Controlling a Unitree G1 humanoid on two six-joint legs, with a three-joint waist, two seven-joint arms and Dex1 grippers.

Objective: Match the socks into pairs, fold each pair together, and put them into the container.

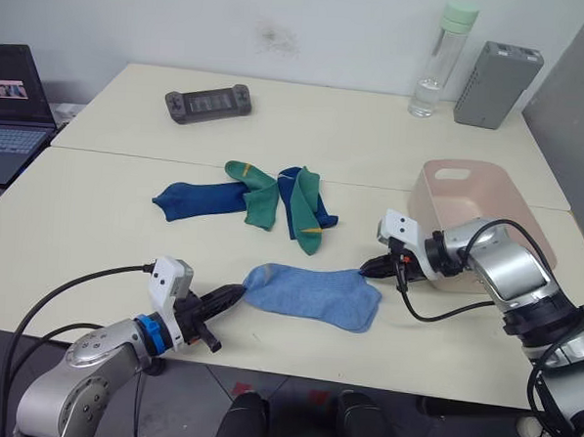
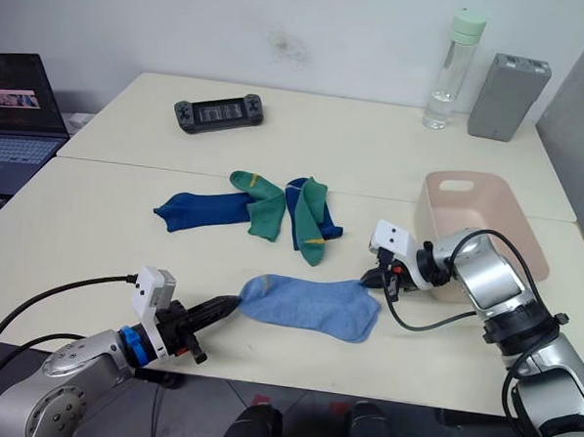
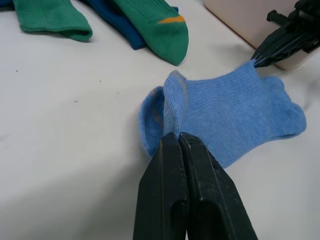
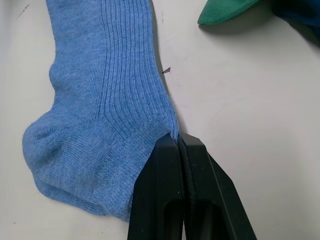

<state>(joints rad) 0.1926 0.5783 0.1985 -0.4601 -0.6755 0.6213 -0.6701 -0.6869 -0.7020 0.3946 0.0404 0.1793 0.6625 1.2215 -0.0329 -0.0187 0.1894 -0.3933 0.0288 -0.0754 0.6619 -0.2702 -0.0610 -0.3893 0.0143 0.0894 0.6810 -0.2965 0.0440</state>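
Two light blue socks lie flat, one on the other, near the table's front edge. My left gripper (image 1: 237,294) is shut on their left end; the pinched toe end stands up a little. My right gripper (image 1: 370,269) is shut on the socks' far right edge (image 4: 167,127), just in front of the pale pink container (image 1: 498,205). Behind the light blue socks, a dark blue sock (image 1: 200,199) and a green sock (image 1: 259,192) lie flat. Another green sock (image 1: 309,224) lies beside them across dark blue fabric (image 1: 295,194).
A black handheld console (image 1: 208,103) lies at the back of the table. A water bottle (image 1: 437,60) and a grey ribbed box (image 1: 497,84) stand at the back right. An open laptop (image 1: 8,116) sits off the left side.
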